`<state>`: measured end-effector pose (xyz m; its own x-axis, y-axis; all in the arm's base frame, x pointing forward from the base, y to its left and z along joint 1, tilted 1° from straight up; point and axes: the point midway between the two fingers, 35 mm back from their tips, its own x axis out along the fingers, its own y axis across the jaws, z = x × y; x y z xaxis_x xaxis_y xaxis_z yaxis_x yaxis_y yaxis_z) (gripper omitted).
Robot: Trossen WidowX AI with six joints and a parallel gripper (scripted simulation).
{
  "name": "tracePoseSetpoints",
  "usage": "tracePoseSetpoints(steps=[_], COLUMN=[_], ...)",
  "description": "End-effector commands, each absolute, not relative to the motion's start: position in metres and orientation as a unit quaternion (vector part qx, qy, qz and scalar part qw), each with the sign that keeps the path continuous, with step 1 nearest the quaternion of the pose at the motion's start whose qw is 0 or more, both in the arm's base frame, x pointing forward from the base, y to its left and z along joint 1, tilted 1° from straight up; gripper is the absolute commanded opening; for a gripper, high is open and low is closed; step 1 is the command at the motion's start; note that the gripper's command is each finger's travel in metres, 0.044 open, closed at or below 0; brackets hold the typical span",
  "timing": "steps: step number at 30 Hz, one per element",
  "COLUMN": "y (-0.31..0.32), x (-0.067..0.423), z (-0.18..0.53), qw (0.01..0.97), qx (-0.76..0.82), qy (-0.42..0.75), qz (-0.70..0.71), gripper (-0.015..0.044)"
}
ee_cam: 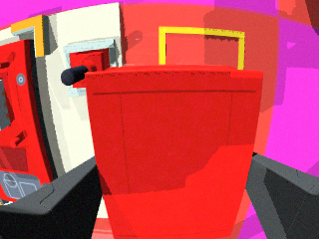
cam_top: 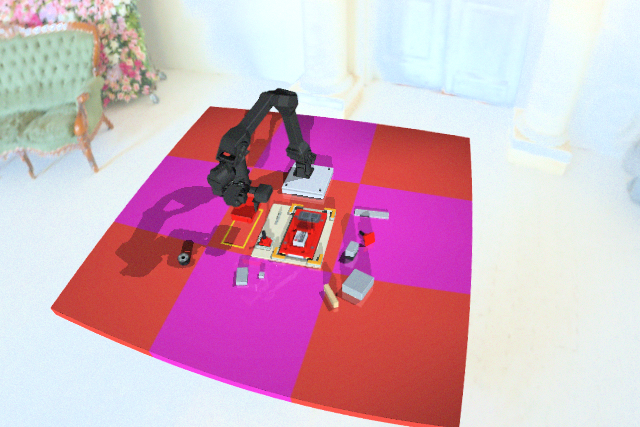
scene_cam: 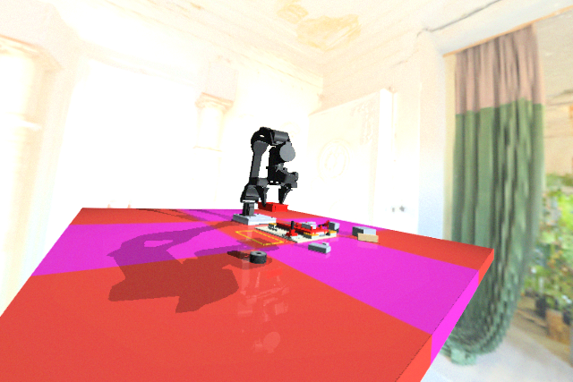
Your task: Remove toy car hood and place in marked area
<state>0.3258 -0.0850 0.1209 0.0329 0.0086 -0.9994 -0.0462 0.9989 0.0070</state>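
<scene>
My gripper (cam_top: 247, 205) (scene_cam: 273, 199) (ee_cam: 173, 161) is shut on the red hood (cam_top: 242, 213) (scene_cam: 273, 206) (ee_cam: 173, 153) and holds it above the table. The hood fills the middle of the wrist view between the two dark fingers. The marked area is a yellow rectangle outline (cam_top: 225, 244) (scene_cam: 240, 233) (ee_cam: 199, 31) on the table, just beyond the hood's front edge and left of the toy car. The red toy car (cam_top: 303, 230) (scene_cam: 301, 228) (ee_cam: 14, 126) sits on its cream baseplate (cam_top: 268, 236) (ee_cam: 74, 119) with orange corner marks.
A black wheel (cam_top: 184, 257) (scene_cam: 257, 257) lies left of the marked area. Grey blocks (cam_top: 357, 282) (cam_top: 241, 275) (cam_top: 371, 213), a small red block (cam_top: 369, 238) and a tan block (cam_top: 331, 297) lie around the baseplate. The arm's grey base plate (cam_top: 308, 180) stands behind.
</scene>
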Motion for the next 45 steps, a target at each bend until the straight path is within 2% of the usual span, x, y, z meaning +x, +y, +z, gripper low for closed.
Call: tracePoseSetpoints(steps=[1,7,45], y=[-0.105,-0.124,-0.125], x=[0.317,0.309,0.312], z=[0.121,0.122,0.095], qw=[0.717,0.717,0.717], qx=[-0.017,-0.019,-0.019], qy=[0.697,0.697,0.697], qz=[0.019,0.018,0.018], gripper=[0.0,0.0,0.0])
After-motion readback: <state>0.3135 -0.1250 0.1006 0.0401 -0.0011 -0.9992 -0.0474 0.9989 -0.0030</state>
